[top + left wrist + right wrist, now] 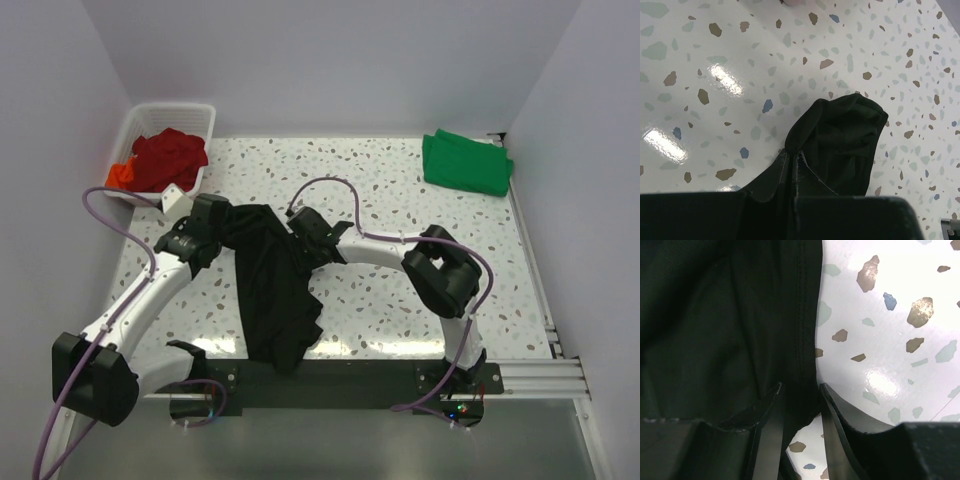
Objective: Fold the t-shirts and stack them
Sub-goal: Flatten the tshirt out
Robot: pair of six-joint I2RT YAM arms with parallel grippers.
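A black t-shirt (275,300) hangs crumpled down the middle of the table, its lower end over the near edge. My left gripper (222,222) is shut on its upper left part, and the left wrist view shows the fingertips pinched on a fold of the black t-shirt (840,130). My right gripper (297,225) is at the shirt's upper right edge. Its fingers (765,405) stand apart with the hem of the black t-shirt (715,315) between them. A folded green t-shirt (465,163) lies at the back right. A dark red t-shirt (170,155) and an orange t-shirt (122,175) lie in the basket.
The white slatted basket (185,108) stands at the back left corner against the wall. White walls close in the speckled table (380,300) on three sides. A dark rail with the arm bases runs along the near edge.
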